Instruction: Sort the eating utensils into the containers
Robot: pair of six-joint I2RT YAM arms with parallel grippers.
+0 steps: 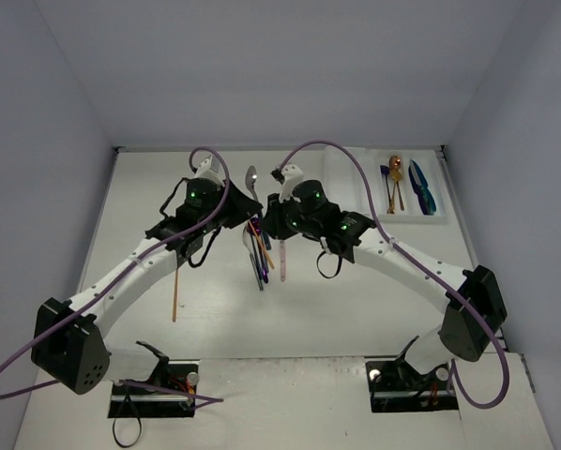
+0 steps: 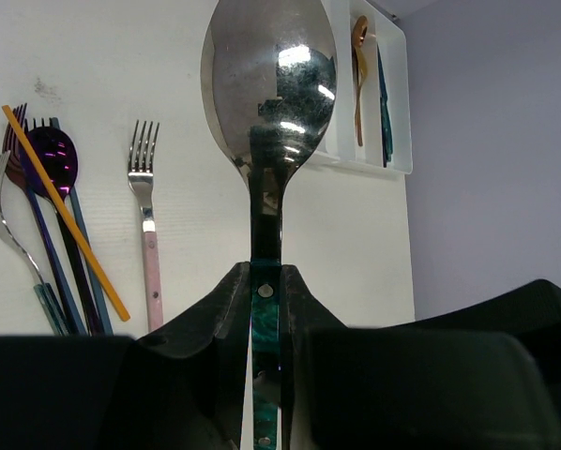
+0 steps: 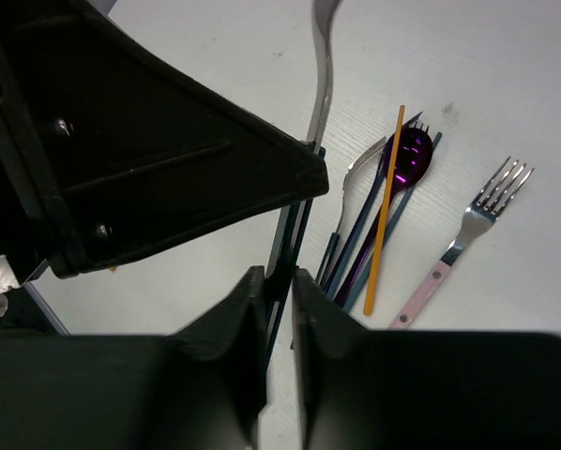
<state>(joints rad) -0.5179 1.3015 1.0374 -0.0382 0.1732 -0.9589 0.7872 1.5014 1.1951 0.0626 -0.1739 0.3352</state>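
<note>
At centre, left hand (image 2: 265, 281) clamps the spoon (image 2: 266, 84); right wrist view shows right hand (image 3: 279, 281) pinching its handle.

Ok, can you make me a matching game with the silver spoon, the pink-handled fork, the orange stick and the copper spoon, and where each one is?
Things:
1. silver spoon
2. pink-handled fork
3. orange stick
4. copper spoon

Places:
A. in the white tray
B. lying slanted across the bunch of utensils
C. held in the left gripper
D. flat on the table by itself, beside the bunch

Right pairs: 1-C, 2-D, 3-B, 4-A.
</note>
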